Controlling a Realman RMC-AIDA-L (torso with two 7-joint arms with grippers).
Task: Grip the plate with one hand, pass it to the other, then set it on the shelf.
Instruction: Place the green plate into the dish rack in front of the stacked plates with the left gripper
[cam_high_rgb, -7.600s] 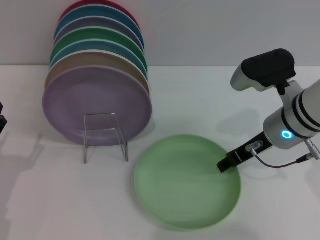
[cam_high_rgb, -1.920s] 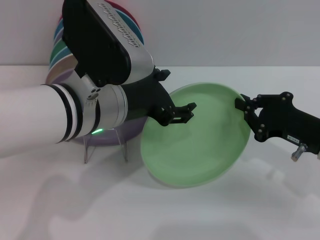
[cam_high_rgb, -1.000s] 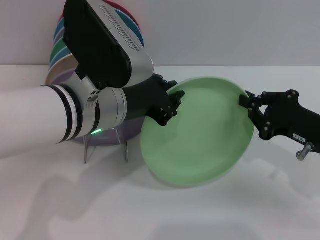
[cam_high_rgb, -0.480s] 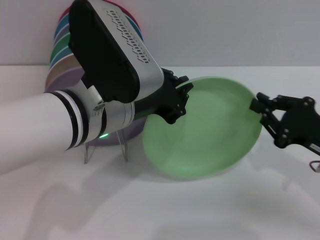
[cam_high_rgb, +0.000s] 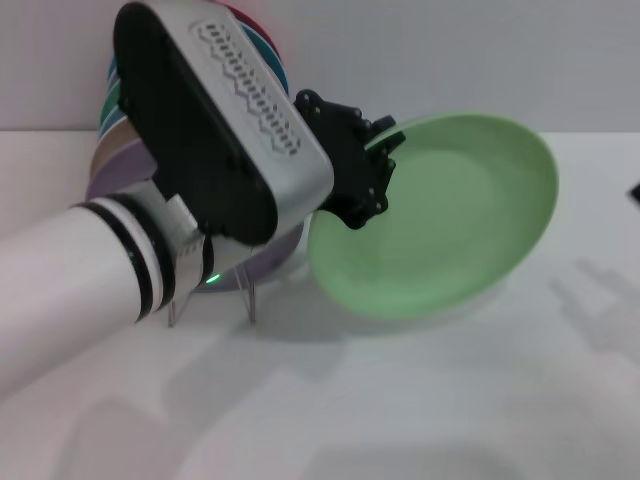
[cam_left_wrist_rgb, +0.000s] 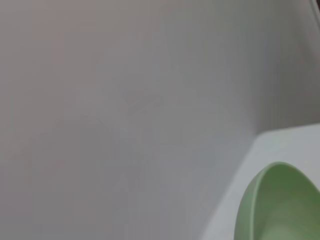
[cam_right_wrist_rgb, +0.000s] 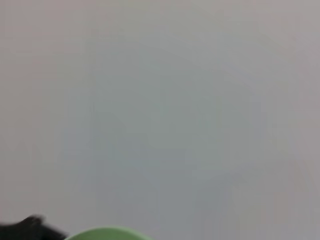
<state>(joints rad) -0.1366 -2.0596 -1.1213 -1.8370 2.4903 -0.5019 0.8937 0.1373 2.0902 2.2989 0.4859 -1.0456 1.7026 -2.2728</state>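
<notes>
The pale mint-green plate (cam_high_rgb: 450, 215) hangs tilted in the air above the table, right of the rack. My left gripper (cam_high_rgb: 375, 165), on the thick arm with the green light, is shut on the plate's left rim and carries it alone. Only a black sliver of my right gripper (cam_high_rgb: 636, 190) shows at the right edge of the head view, apart from the plate. The plate's rim also shows in the left wrist view (cam_left_wrist_rgb: 280, 205) and in the right wrist view (cam_right_wrist_rgb: 107, 234). The wire shelf (cam_high_rgb: 249, 297) stands under my left arm, mostly hidden by it.
A row of coloured plates (cam_high_rgb: 262, 42) stands behind the rack, with the lavender plate (cam_high_rgb: 103, 170) in front, largely covered by my left arm. The white table (cam_high_rgb: 420, 400) stretches in front and to the right. A grey wall rises behind.
My right gripper has let go of the plate and drawn back to the right, almost out of view. My left gripper has lifted the plate up and to the right.
</notes>
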